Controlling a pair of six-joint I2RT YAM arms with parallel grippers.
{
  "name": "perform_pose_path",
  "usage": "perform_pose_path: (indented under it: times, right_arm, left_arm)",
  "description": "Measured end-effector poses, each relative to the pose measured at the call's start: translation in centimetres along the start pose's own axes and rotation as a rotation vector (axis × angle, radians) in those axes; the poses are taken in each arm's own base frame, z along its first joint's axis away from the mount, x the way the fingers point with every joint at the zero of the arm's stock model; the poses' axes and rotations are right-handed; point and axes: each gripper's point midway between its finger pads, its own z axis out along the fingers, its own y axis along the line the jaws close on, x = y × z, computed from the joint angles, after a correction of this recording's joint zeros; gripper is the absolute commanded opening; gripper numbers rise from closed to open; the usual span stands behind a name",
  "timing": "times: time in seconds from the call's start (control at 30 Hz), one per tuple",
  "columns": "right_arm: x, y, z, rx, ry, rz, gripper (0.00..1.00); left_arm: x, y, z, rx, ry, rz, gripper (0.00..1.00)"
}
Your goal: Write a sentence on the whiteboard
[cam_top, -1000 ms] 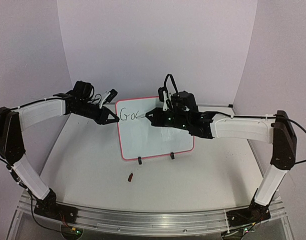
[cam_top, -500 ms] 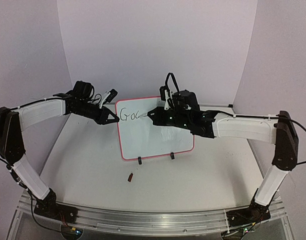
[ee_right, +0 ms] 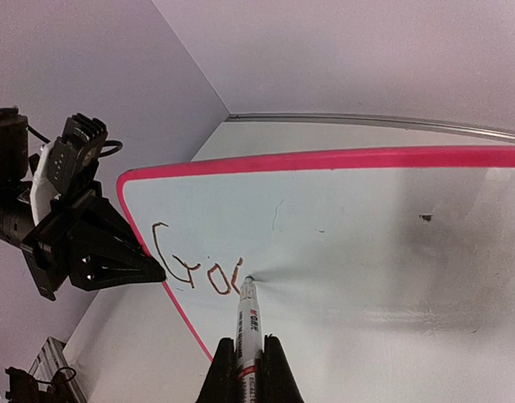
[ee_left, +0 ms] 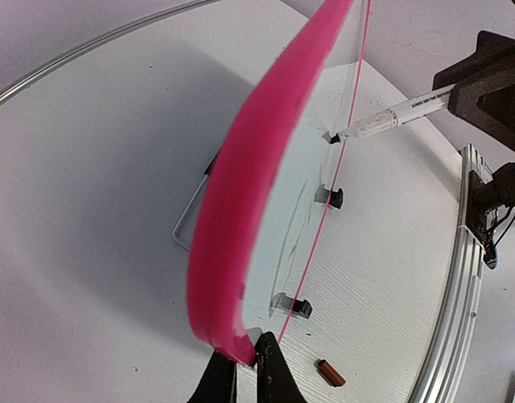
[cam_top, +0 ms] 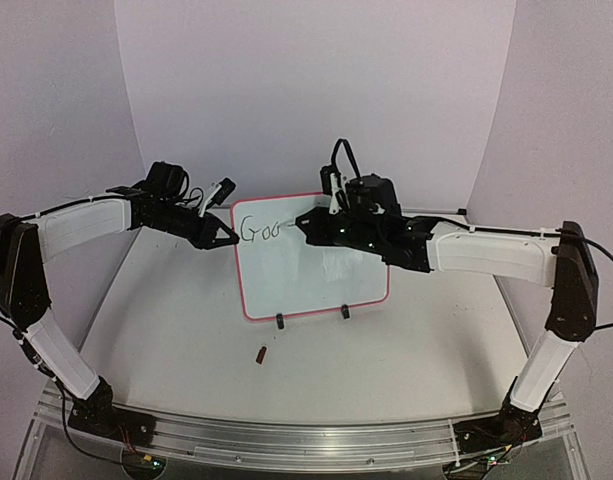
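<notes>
Three reddish-brown letters of the sentence sit top-left on the upright pink-framed board. Our left end effector pinches its left edge; our right end effector grips a marker, tip on the board. We see bench spreading before it.

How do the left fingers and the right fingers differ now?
The left fingers pinch the pink frame of the whiteboard; the right fingers hold a marker, tip on the board. The left fingers point right in the top view, the right fingers left. Both are shut.
</notes>
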Motion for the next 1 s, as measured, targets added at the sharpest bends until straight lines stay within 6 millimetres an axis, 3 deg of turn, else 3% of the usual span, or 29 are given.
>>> perform_pose_path:
  times: [0.6,0.87,1.0]
  right_arm:
    - [-0.6,0.8,-0.2,-0.034,-0.005,-0.003,0.0]
    - [-0.7,0.9,-2.4,-0.048,-0.015,-0.001,0.0]
    - [-0.9,0.6,-2.5,-0.044,-0.02,0.003,0.0]
  left_arm:
    - [0.0,0.0,0.0,0.0,0.0,0.0,0.0]
    - [0.0,0.0,0.0,0.0,0.0,0.0,0.0]
    - [0.0,0.0,0.0,0.0,0.0,0.0,0.0]
